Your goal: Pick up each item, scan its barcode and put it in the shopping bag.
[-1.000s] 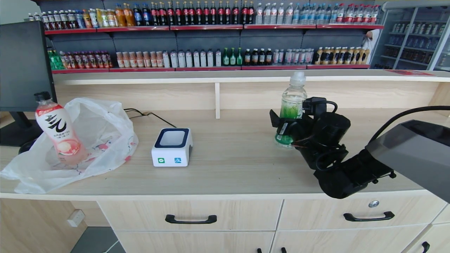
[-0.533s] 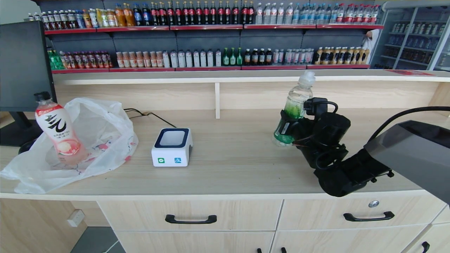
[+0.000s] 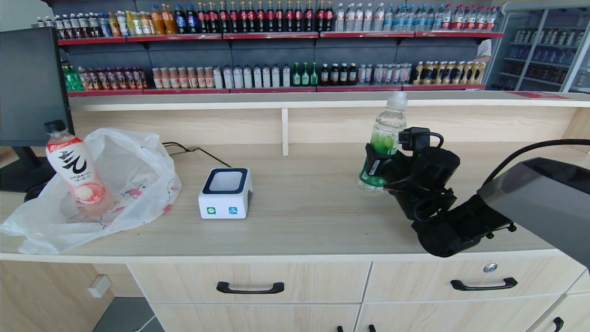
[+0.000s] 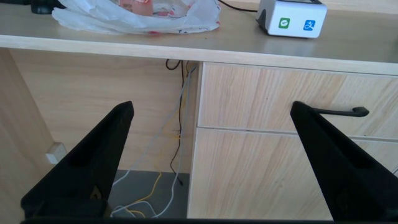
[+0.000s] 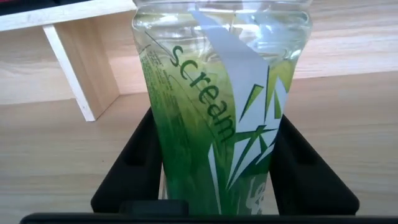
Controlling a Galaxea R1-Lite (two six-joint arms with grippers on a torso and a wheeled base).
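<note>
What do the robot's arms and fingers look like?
The right gripper is black and chunky, with a looped black cable; the right arm behind it has a smooth grey shell. The left gripper has two plain black wedge-shaped fingers.

Bright, even light fills the shop, strongest at the far right by the glass-door fridge (image 3: 544,50). The counter (image 3: 304,221) carries only soft, pale shadows beside the scanner (image 3: 226,192) and the shopping bag (image 3: 133,184). Wide-angle bending tilts the fridge and the monitor (image 3: 27,87) at the left edge. Pale highlights streak the green-labelled bottle (image 5: 217,112). The fingers (image 4: 93,162) of the left gripper (image 4: 211,109) read as flat black shapes.
</note>
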